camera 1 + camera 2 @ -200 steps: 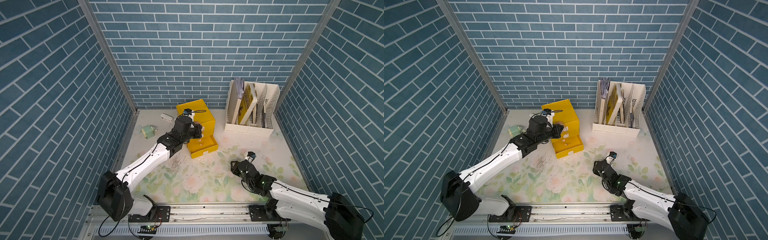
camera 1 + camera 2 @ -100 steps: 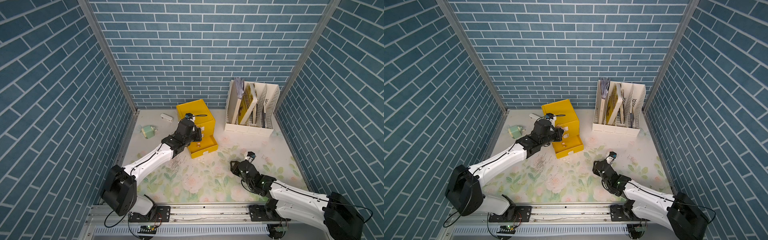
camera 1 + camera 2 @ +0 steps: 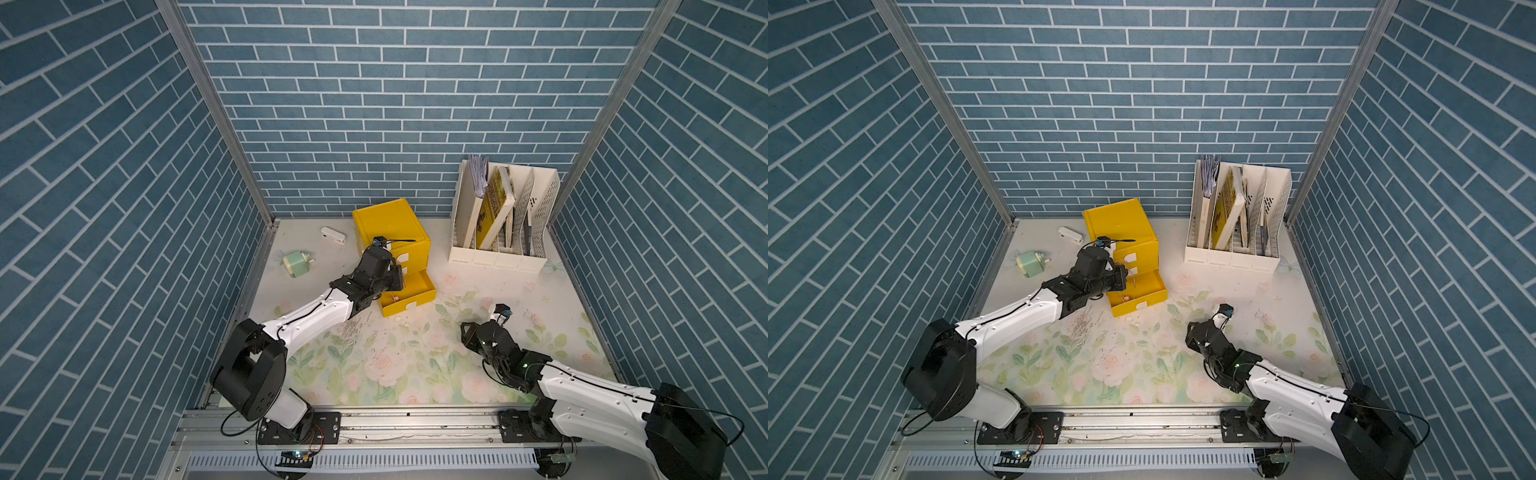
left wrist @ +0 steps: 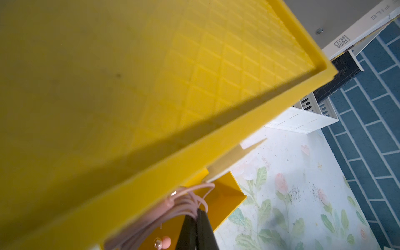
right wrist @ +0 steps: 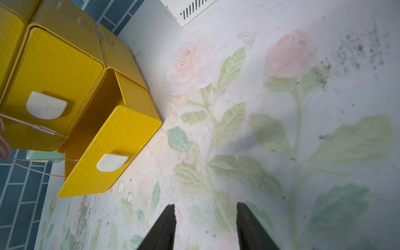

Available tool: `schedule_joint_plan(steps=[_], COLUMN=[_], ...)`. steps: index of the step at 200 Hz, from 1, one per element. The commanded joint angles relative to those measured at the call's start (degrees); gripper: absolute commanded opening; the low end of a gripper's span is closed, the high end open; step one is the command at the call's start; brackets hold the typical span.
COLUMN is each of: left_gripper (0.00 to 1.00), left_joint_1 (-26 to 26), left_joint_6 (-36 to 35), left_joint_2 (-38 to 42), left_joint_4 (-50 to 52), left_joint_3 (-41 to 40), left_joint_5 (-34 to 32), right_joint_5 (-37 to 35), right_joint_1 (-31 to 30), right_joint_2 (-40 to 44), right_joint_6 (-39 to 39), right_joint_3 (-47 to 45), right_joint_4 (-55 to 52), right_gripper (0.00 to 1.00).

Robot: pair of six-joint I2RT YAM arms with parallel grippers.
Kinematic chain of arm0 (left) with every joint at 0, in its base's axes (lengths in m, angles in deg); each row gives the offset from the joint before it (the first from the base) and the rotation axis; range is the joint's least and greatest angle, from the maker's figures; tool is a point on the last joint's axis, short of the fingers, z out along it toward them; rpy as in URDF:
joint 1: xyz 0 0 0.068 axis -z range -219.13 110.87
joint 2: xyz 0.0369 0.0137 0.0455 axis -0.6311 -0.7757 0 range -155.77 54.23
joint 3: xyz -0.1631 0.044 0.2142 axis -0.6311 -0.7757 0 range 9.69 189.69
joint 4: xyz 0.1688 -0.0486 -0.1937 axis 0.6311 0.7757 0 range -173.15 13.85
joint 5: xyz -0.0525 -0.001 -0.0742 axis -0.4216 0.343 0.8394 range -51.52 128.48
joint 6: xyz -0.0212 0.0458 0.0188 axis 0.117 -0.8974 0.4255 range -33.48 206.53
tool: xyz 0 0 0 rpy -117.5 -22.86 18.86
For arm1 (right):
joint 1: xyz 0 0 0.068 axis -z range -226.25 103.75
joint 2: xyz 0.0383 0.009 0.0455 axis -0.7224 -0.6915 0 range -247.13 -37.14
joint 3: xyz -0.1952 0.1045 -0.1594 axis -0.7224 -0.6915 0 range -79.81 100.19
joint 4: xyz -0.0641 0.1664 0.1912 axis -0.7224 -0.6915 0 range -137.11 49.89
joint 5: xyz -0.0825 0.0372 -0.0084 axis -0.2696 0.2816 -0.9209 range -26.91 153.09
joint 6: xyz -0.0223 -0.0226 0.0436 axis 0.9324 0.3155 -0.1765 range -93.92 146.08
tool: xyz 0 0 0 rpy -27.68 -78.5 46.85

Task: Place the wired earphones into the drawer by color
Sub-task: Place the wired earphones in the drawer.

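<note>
Since prev. frame, left arm has reached further in, its wrist sliding down-right off the cabinet front. The left gripper now hangs over the open bottom drawer at frame centre, pinched tight on pink earphones, w/ an earbud dangling inside. Prob. ready to let go. Right gripper, lower right in top views, is parted & empty.
</note>
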Motion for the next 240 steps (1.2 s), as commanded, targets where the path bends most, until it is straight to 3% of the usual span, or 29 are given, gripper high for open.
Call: schedule_joint_plan(steps=[1,128,240], left_gripper=[0.00,0.03,0.06], left_joint_1=[-0.29,0.97,2.96], left_joint_6=[0.01,1.78,4.37], left_joint_2=[-1.28,-3.50,2.92], left_joint_4=[-2.05,-5.03,-6.36], left_joint_3=[-1.17,-3.96,-7.57], left_joint_5=[-0.21,0.40,-1.53], right_joint_5=[-0.05,0.01,-0.13], right_joint_1=[0.30,0.61,0.70], right_joint_2=[-0.33,-0.55,0.50], right_joint_6=[1.40,1.53,1.33], right_joint_3=[-0.83,-1.34,-2.08], right_joint_4=[0.44,0.75,0.43], right_gripper=[0.49,0.49,0.49])
